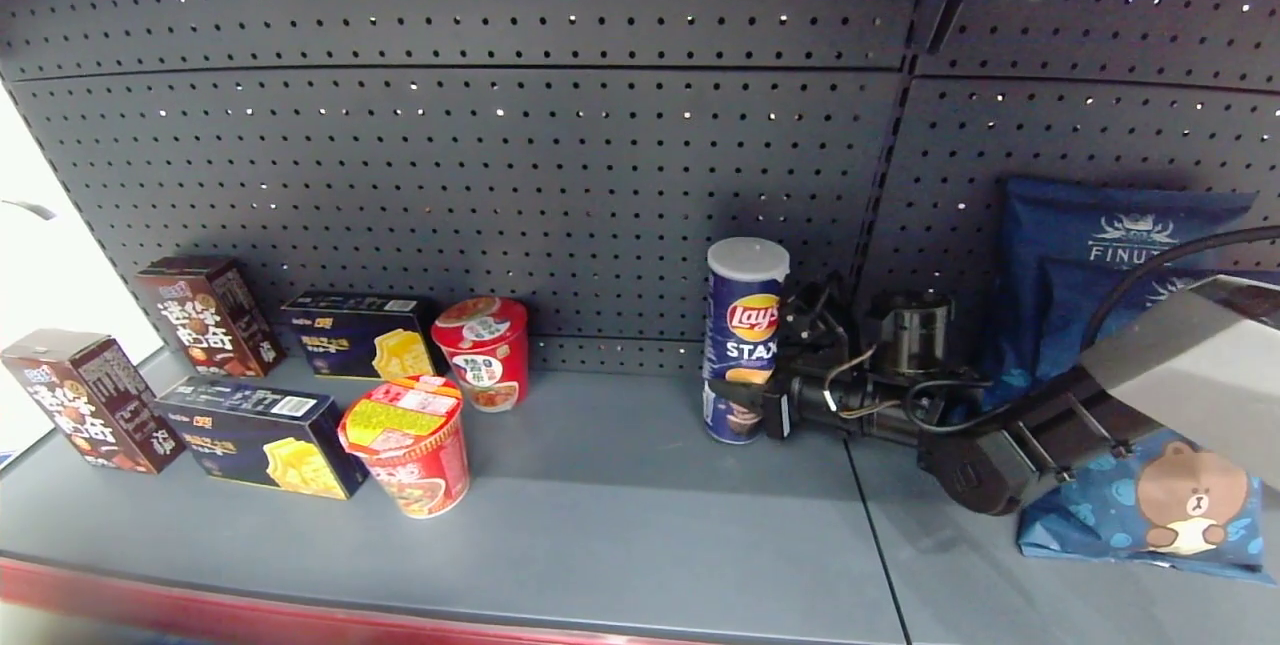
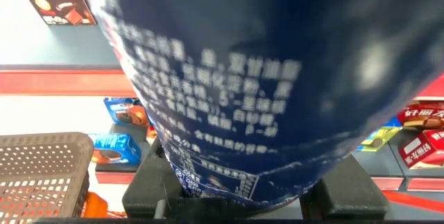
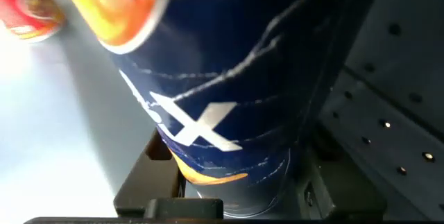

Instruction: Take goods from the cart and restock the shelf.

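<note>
the left arm's jaws are clenched on a glossy dark blue pack with white print (image 2: 263, 78), held away from the shelf, with a brown mesh cart basket (image 2: 41, 175) below it. on the flat grey metal shelf (image 1: 620, 525), a red paper noodle cup with a yellow lid (image 1: 410, 445) stands near the front edge to the left, well apart from the work. further in, near the middle, the tall blue cylindrical crisp can with a grey plastic lid (image 1: 745, 340) stands upright, its base seeming to rest on the shelf. the black right arm (image 1: 900, 395) comes in from the right, and its jaws are grasping the can (image 3: 229, 99) low on its body. a blue pouch with a brown bear picture (image 1: 1150, 505) lies just beside that arm, dark blue crisp bags (image 1: 1100, 255) lean behind it, and the dark perforated metal back panel (image 1: 500, 175) is close behind the can. the step looks like sliding the can along the shelf. it is tall and narrow, so it probably tips easily: after the slide, confirm the base sits flat, open the jaws fully, then draw straight back along the arm's own line, brushing neither can nor bags.
</note>
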